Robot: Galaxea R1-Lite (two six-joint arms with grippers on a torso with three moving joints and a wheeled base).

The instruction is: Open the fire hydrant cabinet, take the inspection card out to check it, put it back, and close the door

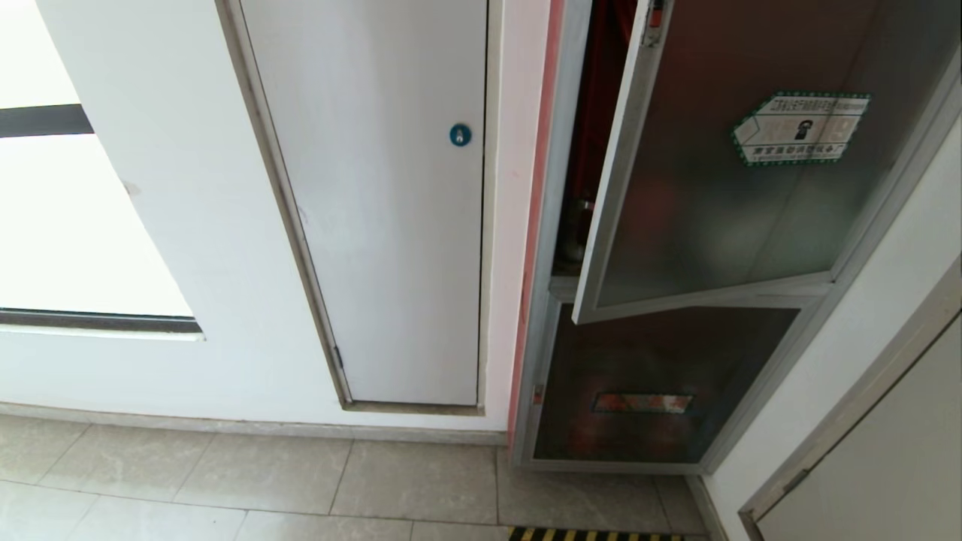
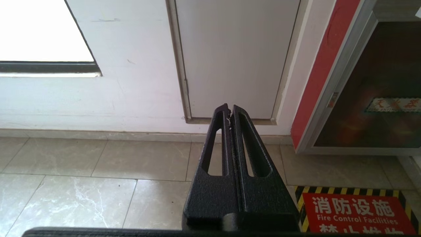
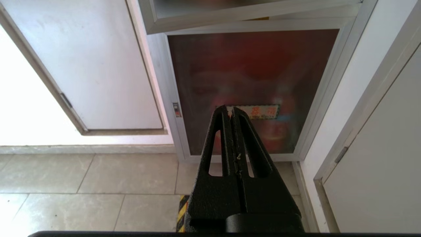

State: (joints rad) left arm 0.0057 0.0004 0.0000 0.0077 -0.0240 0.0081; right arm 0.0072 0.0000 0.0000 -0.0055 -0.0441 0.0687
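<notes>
The right tool [image 3: 231,112] is closed on nothing, hanging low before the cabinet's lower glass panel [image 3: 250,82]. The left tool [image 2: 229,109] is likewise closed and empty, facing the white panel [image 2: 235,56]. Above, the door [image 1: 721,188] of the fire hydrant cabinet [image 1: 537,300] stands ajar, bearing its hexagonal sticker [image 1: 800,126].

My left gripper [image 2: 229,110] hangs low and level, its two black fingers [image 2: 217,144] pressed flat together, holding nothing. My right gripper [image 3: 229,112] matches it, fingers [image 3: 218,144] closed tip to tip and empty. Neither arm shows from my head camera, so both appear held out forward below its view.
</notes>
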